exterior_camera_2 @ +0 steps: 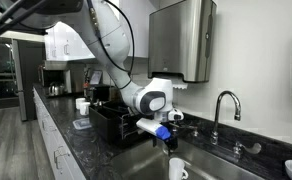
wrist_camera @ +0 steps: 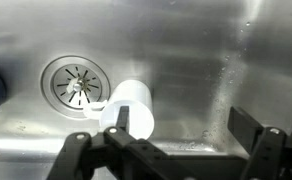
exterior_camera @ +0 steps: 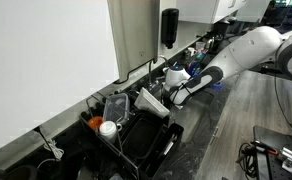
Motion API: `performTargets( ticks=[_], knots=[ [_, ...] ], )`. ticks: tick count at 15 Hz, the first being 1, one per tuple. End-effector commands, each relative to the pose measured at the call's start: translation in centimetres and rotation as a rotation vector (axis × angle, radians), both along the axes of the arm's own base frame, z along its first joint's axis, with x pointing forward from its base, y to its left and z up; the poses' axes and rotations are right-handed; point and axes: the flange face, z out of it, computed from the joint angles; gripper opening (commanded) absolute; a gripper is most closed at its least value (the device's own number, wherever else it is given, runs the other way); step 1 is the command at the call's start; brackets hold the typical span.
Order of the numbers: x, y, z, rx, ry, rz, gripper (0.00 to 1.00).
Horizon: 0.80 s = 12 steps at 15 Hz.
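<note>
The gripper [wrist_camera: 166,150] hung over the sink [wrist_camera: 191,45] with its fingers [wrist_camera: 74,152] set wide apart and holding nothing. A white cup [wrist_camera: 131,105] sat on the sink floor just beside the drain [wrist_camera: 74,82], below the left finger but clear of it. Whether the cup stood upright or lay over could not be told for certain. In an exterior view, the gripper [exterior_camera_2: 166,135] was above the cup [exterior_camera_2: 178,170], with the faucet [exterior_camera_2: 224,105] near and a dish rack [exterior_camera_2: 111,122] on the counter beside the basin.

Step in hand, as judged: approach to the cup, before any contact.

The next move would call for:
1. Lowering the gripper until the fingers straddle the cup wall.
2. Keeping the fingertips off the steel floor and the drain.
3. Closing only once the cup is centred, since a smooth, round, possibly wet cup could roll or slip.

No brand, label or writing could be read on the cup, the sink or the wall dispenser [exterior_camera_2: 181,40].
</note>
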Motion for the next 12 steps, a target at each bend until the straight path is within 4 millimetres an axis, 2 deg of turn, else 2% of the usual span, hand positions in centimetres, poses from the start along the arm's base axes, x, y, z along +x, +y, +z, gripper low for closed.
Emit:
performTargets(
  ticks=[1, 12],
  knots=[
    [1.5, -0.3, -0.9, 0.032, -0.024, 0.006, 1.0],
    [2.8, -1.1, -2.7, 0.029, -0.038, 0.0, 1.0]
  ],
)
